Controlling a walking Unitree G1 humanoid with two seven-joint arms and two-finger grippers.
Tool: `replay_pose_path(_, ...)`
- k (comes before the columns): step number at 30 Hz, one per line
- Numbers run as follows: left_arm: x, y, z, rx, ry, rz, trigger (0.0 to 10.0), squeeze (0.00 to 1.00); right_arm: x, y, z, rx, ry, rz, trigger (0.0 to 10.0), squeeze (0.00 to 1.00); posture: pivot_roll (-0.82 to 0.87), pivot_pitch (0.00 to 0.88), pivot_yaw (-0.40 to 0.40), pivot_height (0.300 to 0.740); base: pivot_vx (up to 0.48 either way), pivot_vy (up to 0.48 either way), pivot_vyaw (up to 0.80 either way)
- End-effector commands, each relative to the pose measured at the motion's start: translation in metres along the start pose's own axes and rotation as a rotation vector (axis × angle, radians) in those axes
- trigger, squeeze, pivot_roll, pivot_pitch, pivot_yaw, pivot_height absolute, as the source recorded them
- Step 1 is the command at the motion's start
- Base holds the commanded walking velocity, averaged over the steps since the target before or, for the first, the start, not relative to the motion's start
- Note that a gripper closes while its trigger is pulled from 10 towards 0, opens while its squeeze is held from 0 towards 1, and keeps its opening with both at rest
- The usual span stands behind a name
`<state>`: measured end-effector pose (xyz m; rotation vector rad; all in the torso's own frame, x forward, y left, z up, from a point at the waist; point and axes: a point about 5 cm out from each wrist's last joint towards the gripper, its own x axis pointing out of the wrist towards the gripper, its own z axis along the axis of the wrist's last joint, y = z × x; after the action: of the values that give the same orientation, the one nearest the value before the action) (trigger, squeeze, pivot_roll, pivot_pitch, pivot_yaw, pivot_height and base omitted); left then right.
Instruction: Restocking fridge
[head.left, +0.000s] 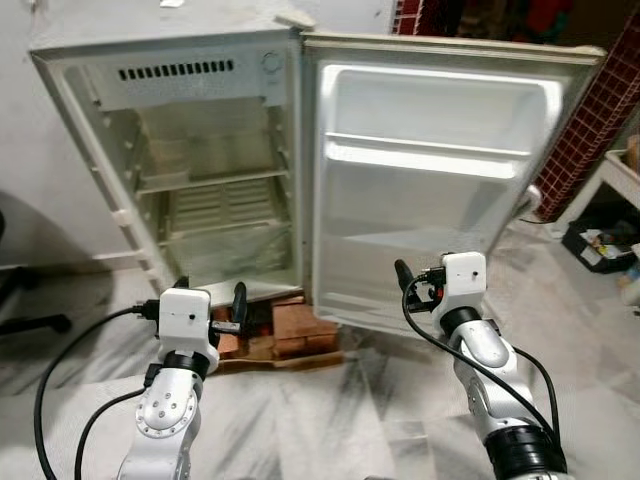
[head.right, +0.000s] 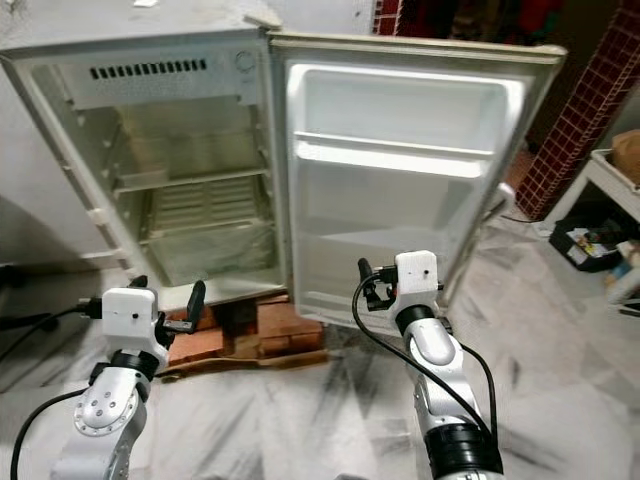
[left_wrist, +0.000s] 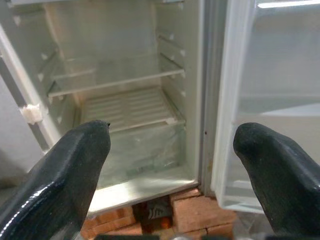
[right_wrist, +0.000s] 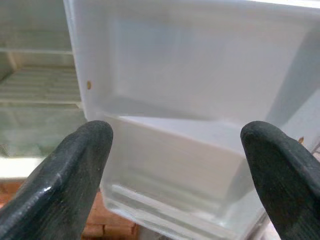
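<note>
Tools come first in the scene: the left tool (head.left: 210, 300) is raised low in front of the open fridge, its two black fingers (left_wrist: 65, 175) spread wide with nothing between them. The right tool (head.left: 415, 285) is held up before the lower part of the fridge door, its fingers (right_wrist: 70, 170) likewise wide apart and gripping nothing. Below and beyond them lies a pale streaked floor (head.left: 330, 410). The fridge (head.left: 170, 160) stands on red bricks (head.left: 290, 330) just past the left tool. Its door (head.left: 430, 180) is swung fully open to the robot's right, the white door bins showing no items. Inside the cabinet, a glass shelf (left_wrist: 115, 75) sits above a slatted cover (left_wrist: 127, 107) over a clear drawer (left_wrist: 145, 147). Farther right stands a red-tiled pillar (head.left: 595, 110).
</note>
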<state>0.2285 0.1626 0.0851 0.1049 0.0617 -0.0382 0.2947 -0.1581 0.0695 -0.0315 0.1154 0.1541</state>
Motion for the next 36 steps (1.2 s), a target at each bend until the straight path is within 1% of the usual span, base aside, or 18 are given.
replay_pose_path(1, 0.001, 0.003, 0.003, 0.022, -0.011, 0.012, 10.0, 0.00, 0.004, 0.006, 0.007, -0.004, -0.024, 0.029, 10.0, 0.00, 0.01, 0.022, -0.002, 0.740, 0.000, -0.439, 0.00)
replay_pose_path(8, 0.001, 0.004, 0.002, 0.031, -0.008, 0.018, 10.0, 0.00, 0.003, 0.008, 0.011, -0.020, -0.054, 0.068, 10.0, 0.00, 0.00, 0.019, -0.003, 0.740, 0.000, -0.422, 0.00)
replay_pose_path(11, 0.001, 0.004, 0.002, 0.031, -0.006, 0.017, 10.0, 0.00, 0.005, 0.011, 0.019, -0.036, -0.096, 0.086, 10.0, 0.00, 0.00, 0.018, -0.001, 0.740, 0.000, -0.411, 0.00)
replay_pose_path(17, 0.002, 0.004, 0.002, 0.036, -0.002, 0.011, 10.0, 0.00, 0.008, 0.015, 0.021, -0.022, -0.094, 0.093, 10.0, 0.00, 0.00, 0.023, 0.003, 0.740, 0.000, -0.395, 0.00)
replay_pose_path(20, 0.003, 0.006, 0.000, 0.039, 0.011, 0.039, 10.0, 0.00, 0.008, 0.015, 0.021, -0.018, -0.093, 0.101, 10.0, 0.00, 0.00, 0.025, 0.004, 0.740, 0.000, 0.000, 0.00)
replay_pose_path(24, 0.005, 0.008, 0.000, 0.052, 0.009, 0.039, 10.0, 0.00, 0.006, 0.013, 0.020, -0.021, -0.099, 0.095, 10.0, 0.00, 0.00, 0.023, 0.008, 0.740, 0.000, 0.000, 0.77)
replay_pose_path(31, 0.004, 0.011, 0.001, 0.070, 0.005, 0.048, 10.0, 0.00, 0.007, 0.015, 0.019, -0.006, -0.097, 0.095, 10.0, 0.00, 0.00, 0.022, 0.010, 0.740, 0.000, 0.000, 0.64)
replay_pose_path(36, 0.005, 0.012, 0.001, 0.075, 0.003, 0.050, 10.0, 0.00, 0.008, 0.016, 0.019, 0.004, -0.094, 0.095, 10.0, 0.00, 0.00, 0.019, 0.011, 0.740, 0.349, 0.000, 0.18)
